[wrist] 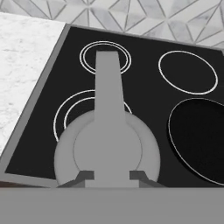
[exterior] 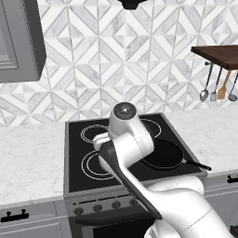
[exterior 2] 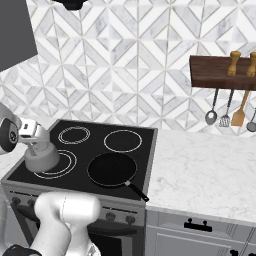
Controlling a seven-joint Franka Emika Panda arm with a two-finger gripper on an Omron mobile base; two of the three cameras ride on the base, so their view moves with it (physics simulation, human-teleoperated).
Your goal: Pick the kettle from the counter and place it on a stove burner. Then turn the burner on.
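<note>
The hand is clamped on the tall arched handle of the kettle, a squat, rounded, pale grey metal pot poised over the stove burner at the cooktop's front left, beside the black frying pan.

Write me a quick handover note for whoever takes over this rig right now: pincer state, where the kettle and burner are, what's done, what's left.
Pincer: shut on the kettle, gripping its arched handle.
Kettle: off the counter, over the front-left stove burner; I cannot tell whether it is resting on the glass or just above it.
Frying pan: on the front-right burner, beside the kettle.
Done: pickup and carry to the stove.
Left: confirm the kettle is set down, release, then turn the burner on at the front knobs.
</note>
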